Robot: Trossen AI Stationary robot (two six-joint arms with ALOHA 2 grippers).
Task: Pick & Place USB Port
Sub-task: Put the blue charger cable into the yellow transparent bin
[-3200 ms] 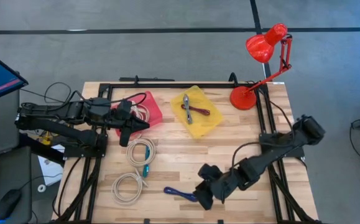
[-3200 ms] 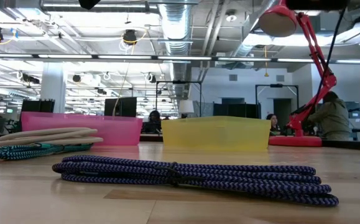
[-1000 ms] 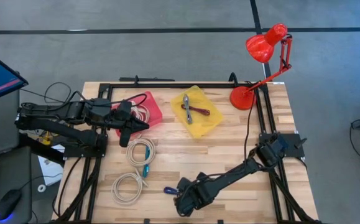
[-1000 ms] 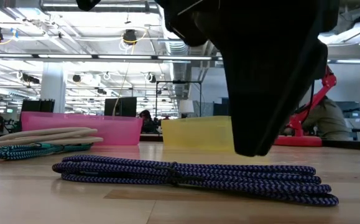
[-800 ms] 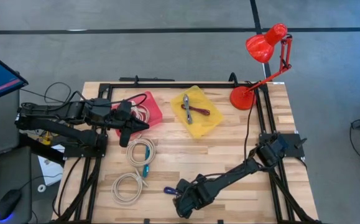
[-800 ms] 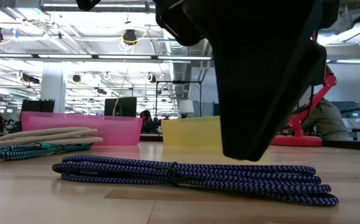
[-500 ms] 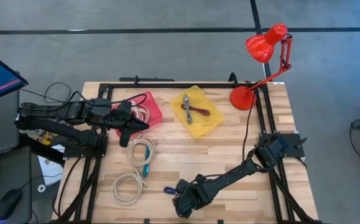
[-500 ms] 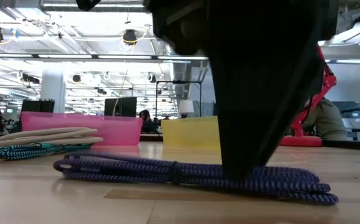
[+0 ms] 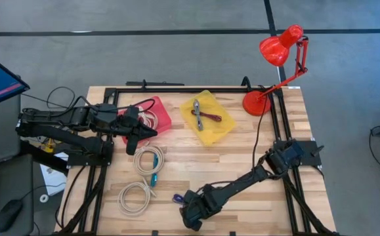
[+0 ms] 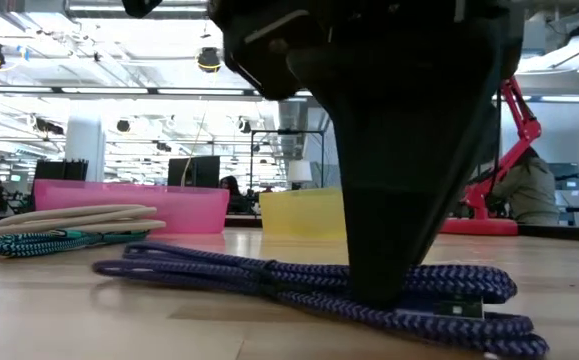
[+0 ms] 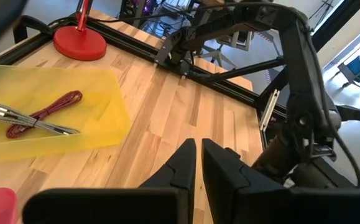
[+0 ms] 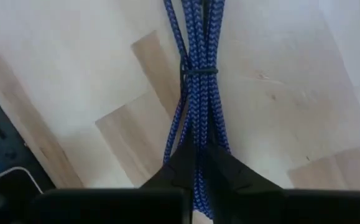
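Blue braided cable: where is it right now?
In the high view, the blue braided cable lies at the table's near edge, right of the beige coil, pinched by the right gripper.

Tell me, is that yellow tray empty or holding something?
Holding something. The yellow tray contains a red cable and a grey braided cable, lying crossed.

A wooden table (image 9: pixel 242 151) with a black frame along its edges carries all items. A pink bin (image 9: pixel 158 117) and a yellow bin (image 9: pixel 207 118) are set side by side toward the far edge. The base of a red desk lamp (image 9: pixel 257 103) is placed at the far right corner. 2 coiled beige cables (image 9: pixel 148 159) (image 9: pixel 134 196) are laid on the left half. A bundled blue braided cable (image 10: pixel 299 282) is laid near the front edge, tied at its middle.
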